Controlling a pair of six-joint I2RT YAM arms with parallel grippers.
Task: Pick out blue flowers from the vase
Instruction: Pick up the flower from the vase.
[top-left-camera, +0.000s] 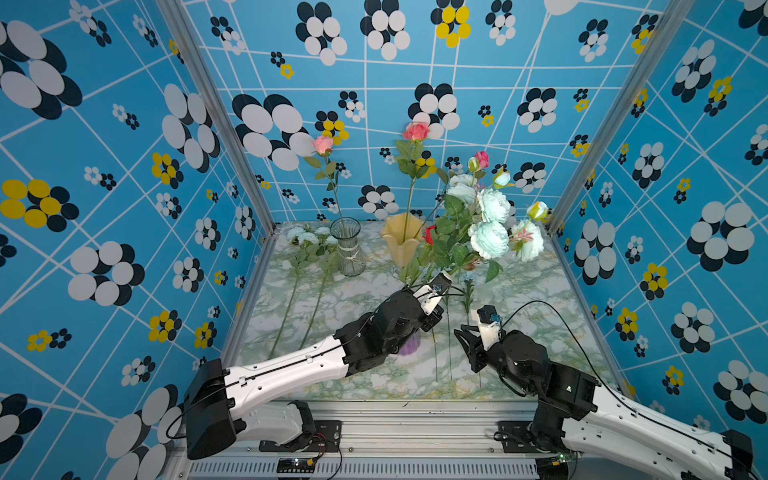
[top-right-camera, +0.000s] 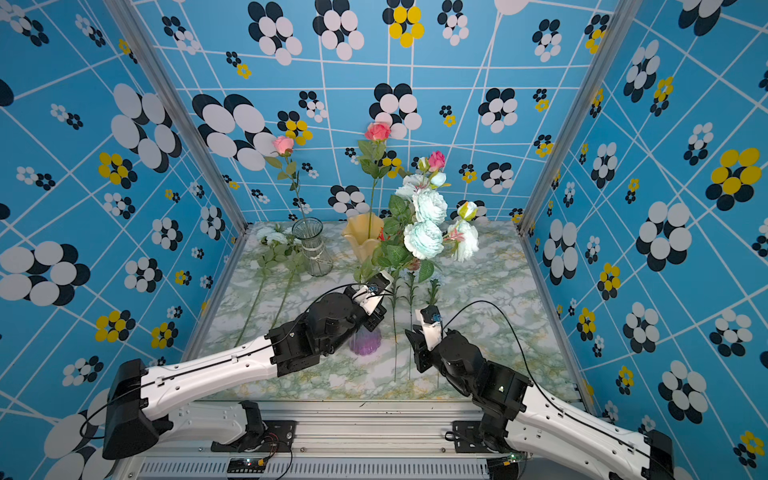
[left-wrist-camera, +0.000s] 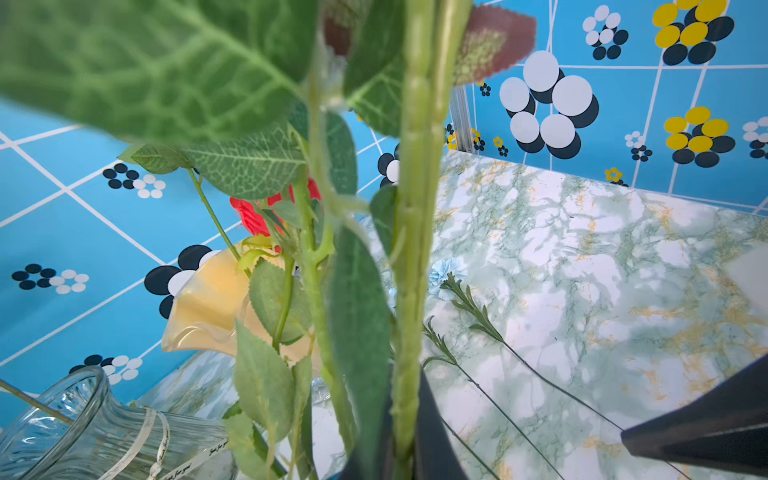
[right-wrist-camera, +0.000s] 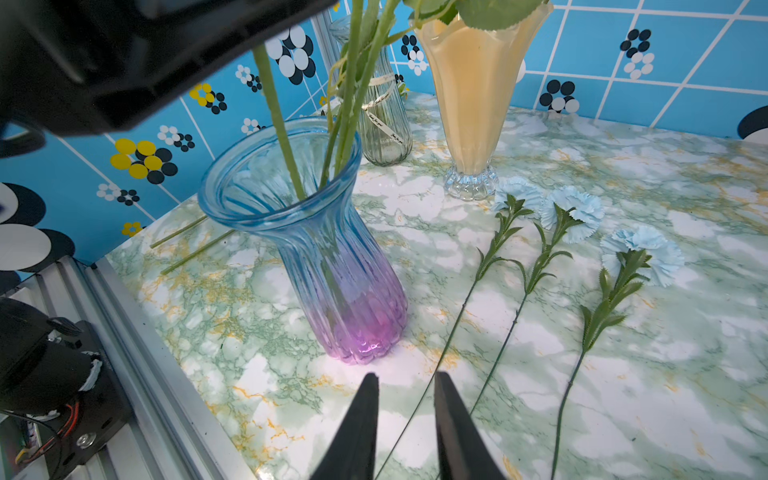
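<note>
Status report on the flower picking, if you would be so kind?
Left gripper shut on thick stem in blue vase; right gripper open, empty. Three blue carnations out on table, big blue spray still in vase. Other stems crowd same vase.

Left arm (top-left-camera: 286, 370): you'll see a white moulded shell with small round holes, capped by bulky black joint housings.
Right arm (top-left-camera: 623, 419): your matching white shell and black joints, with a tiny light glowing on one housing.
Cable (top-left-camera: 291, 362): thin and black, set in a groove along the shell.
Wrist camera (top-left-camera: 432, 297): a white block with dark trim.
Right gripper (right-wrist-camera: 405, 376): your fingers (right-wrist-camera: 361, 424) are matt black, tapering to narrow tips.
Mounting plate (top-left-camera: 328, 430): black, screwed down, with red wires (top-left-camera: 319, 439) beside it.
</note>
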